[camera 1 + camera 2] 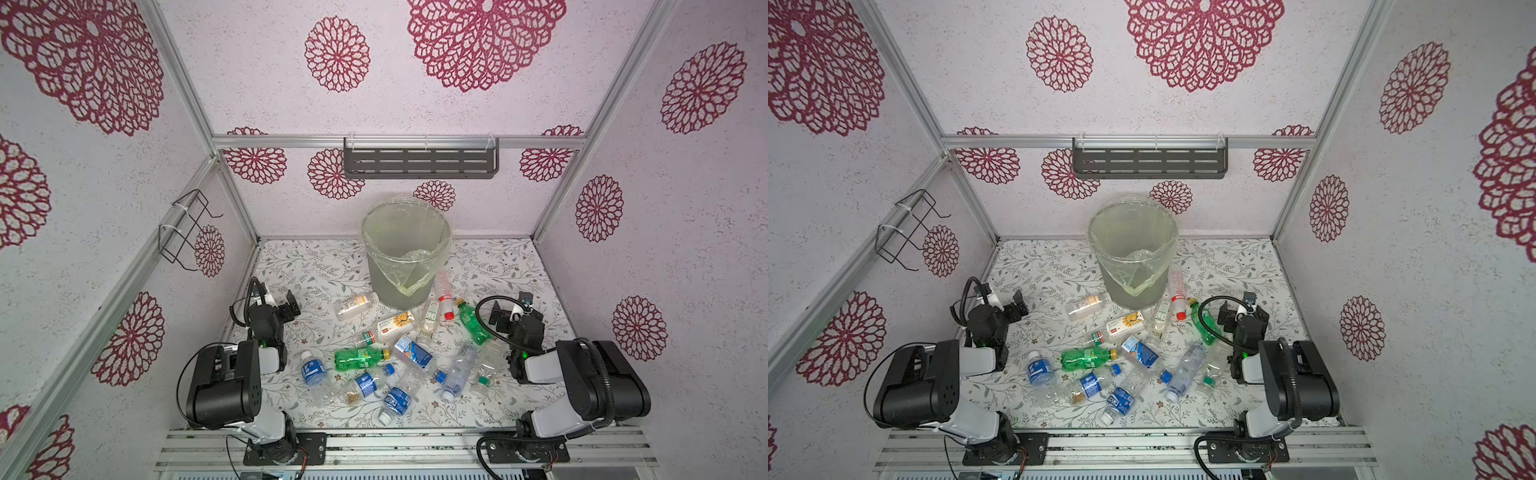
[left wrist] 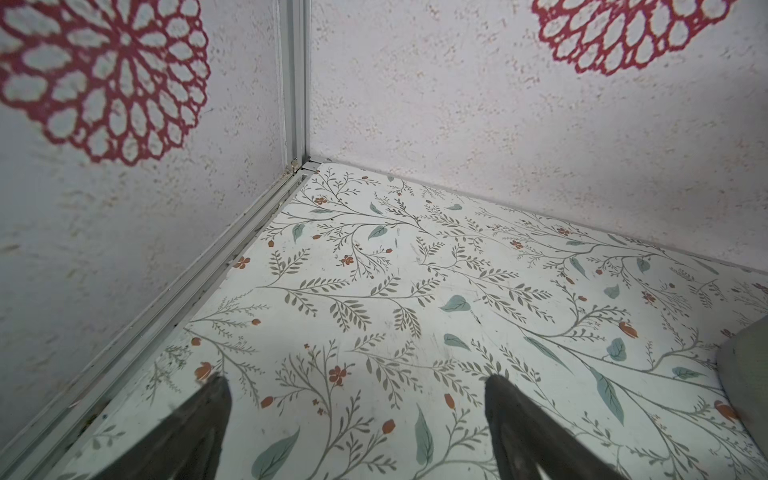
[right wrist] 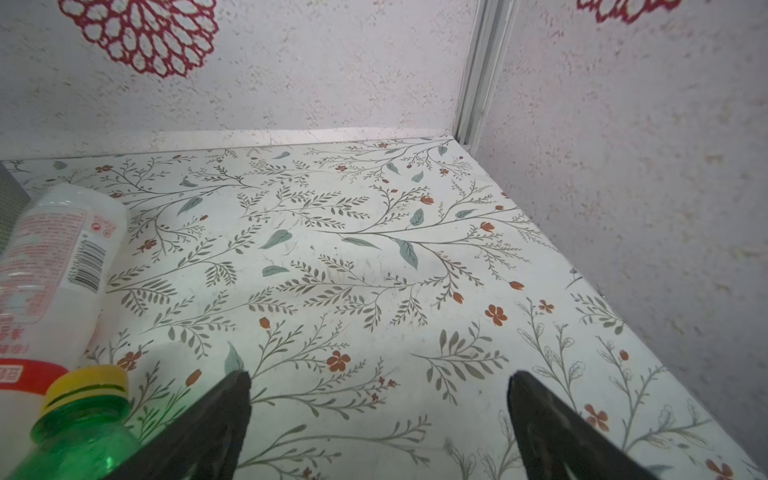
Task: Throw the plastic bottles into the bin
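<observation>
Plastic bottles (image 1: pixel 357 358) look light, thin-walled and slippery to us; we would pinch one across its labelled middle. Left gripper (image 2: pixel 356 380) and right gripper (image 3: pixel 380 376) are spread, empty.

Colours and prints
A green bottle (image 1: pixel 359 357), a blue-labelled bottle (image 1: pixel 313 371); grey bin (image 1: pixel 386 291), yellowish bag (image 1: pixel 415 266); white leafy-print table (image 1: pixel 498 270); red-flowered walls (image 1: pixel 257 83).

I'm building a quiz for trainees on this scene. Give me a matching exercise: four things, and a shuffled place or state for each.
Things:
1 bin
2 red-capped bottle
3 left gripper
4 wire rack

Places or states:
a lying on the table
b open, holding nothing
c standing upright
d hanging, empty

Pairs: 1-c, 2-a, 3-b, 4-d
</observation>
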`<state>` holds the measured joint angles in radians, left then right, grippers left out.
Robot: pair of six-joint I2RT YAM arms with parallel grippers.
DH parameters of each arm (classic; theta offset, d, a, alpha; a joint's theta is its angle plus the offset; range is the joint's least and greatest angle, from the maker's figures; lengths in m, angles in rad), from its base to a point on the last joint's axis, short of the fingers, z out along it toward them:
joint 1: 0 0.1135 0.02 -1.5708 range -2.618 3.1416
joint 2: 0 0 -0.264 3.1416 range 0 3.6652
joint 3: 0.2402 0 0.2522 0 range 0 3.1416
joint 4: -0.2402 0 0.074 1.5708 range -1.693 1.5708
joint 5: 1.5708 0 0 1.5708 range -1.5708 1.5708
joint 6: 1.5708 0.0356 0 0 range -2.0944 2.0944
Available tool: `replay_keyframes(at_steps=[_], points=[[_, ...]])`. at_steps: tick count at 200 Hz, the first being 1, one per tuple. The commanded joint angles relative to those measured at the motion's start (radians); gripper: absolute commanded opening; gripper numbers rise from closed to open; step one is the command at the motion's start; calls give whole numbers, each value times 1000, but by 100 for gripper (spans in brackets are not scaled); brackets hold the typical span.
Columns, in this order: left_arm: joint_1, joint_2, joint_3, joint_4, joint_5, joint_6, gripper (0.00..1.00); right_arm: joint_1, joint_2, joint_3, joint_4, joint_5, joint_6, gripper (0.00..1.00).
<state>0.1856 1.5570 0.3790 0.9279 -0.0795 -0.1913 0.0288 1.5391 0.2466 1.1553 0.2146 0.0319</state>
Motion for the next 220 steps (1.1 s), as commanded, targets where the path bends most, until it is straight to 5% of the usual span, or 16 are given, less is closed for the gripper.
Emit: replay_keyframes(at_steps=[1,220], points=[[-8,-3,18,0,0,23,97,5,-4,6,47,-51,-33,99],[-8,-3,21,-1,1,23,97,-3,-4,8,43,26,2,99]])
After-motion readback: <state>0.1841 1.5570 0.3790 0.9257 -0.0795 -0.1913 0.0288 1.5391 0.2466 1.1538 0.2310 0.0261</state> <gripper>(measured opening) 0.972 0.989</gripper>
